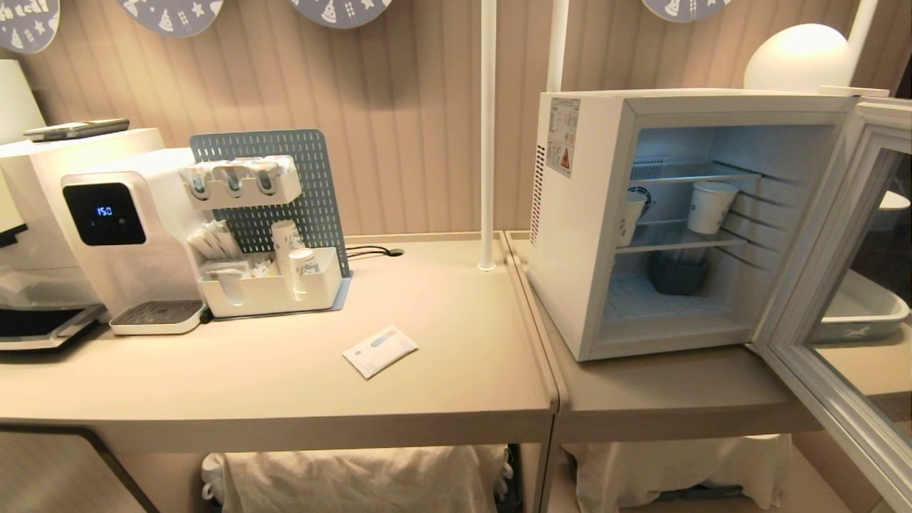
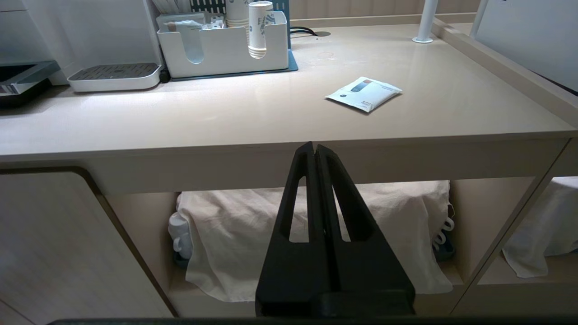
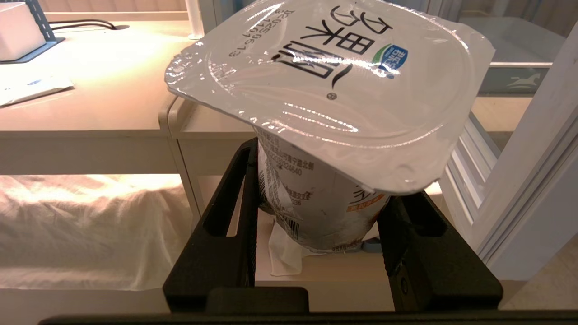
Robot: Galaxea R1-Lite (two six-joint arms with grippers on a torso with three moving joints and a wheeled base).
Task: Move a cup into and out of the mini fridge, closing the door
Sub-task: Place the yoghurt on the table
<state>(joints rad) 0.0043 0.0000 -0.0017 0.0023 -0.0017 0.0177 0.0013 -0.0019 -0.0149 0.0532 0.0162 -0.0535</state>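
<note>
The cup (image 3: 311,198), a small white tub with a square printed foil lid, is clamped by its body between the black fingers of my right gripper (image 3: 323,180). It is held tilted below and in front of the counter's edge, out of the head view. The mini fridge (image 1: 577,214) stands on the right counter with its interior exposed. Its door (image 1: 841,285) is swung wide to the right, and its white frame (image 3: 533,171) rises beside the held cup. My left gripper (image 2: 314,146) is shut on nothing and parked low in front of the left table's edge.
Inside the fridge a paper cup (image 1: 710,206) stands on the wire shelf and a dark bin (image 1: 678,274) sits on the floor. On the left table are a water dispenser (image 1: 121,235), a cup organiser (image 1: 271,285), a flat white packet (image 1: 380,350) and a white pole (image 1: 488,135).
</note>
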